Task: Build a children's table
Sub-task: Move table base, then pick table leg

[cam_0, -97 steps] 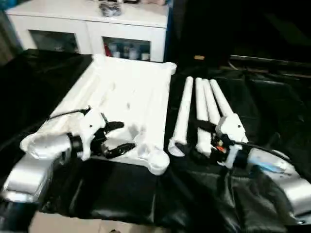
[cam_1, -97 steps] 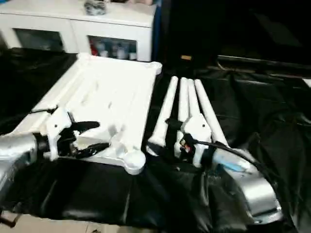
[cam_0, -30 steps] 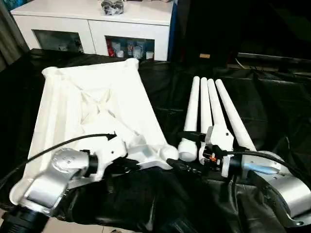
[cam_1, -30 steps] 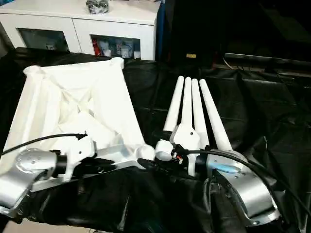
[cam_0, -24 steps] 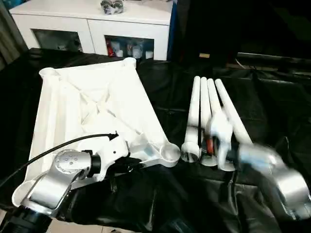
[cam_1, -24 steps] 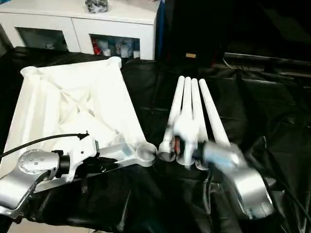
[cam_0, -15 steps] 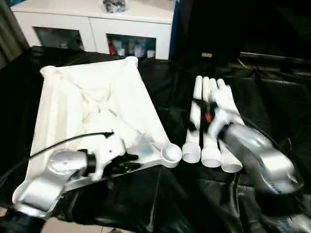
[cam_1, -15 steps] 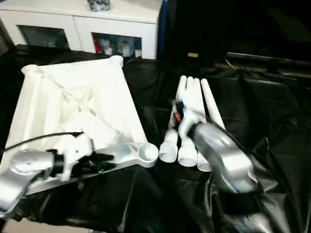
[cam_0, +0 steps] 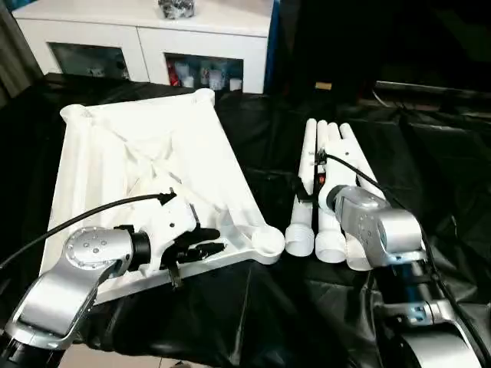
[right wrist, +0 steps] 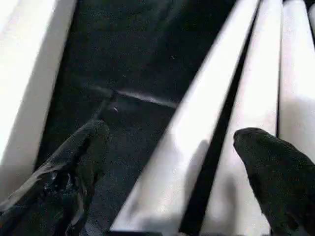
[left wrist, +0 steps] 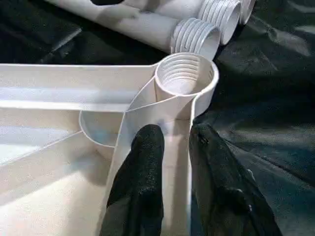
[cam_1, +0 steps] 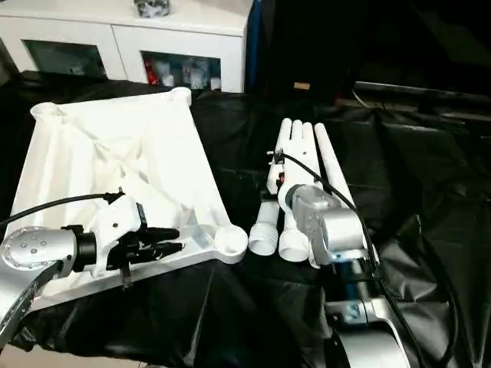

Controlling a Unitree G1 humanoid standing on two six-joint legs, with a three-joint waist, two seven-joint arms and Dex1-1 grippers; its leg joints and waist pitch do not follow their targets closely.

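Leg pickup stage. Tabletop lies underside-up on the desk; left gripper pinches its corner rib. Right gripper, spread wide, straddles one leg; next, clamp it.

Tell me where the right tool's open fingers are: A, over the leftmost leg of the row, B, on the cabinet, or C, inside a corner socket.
A: the right tool straddles the leftmost leg, one finger on each side.
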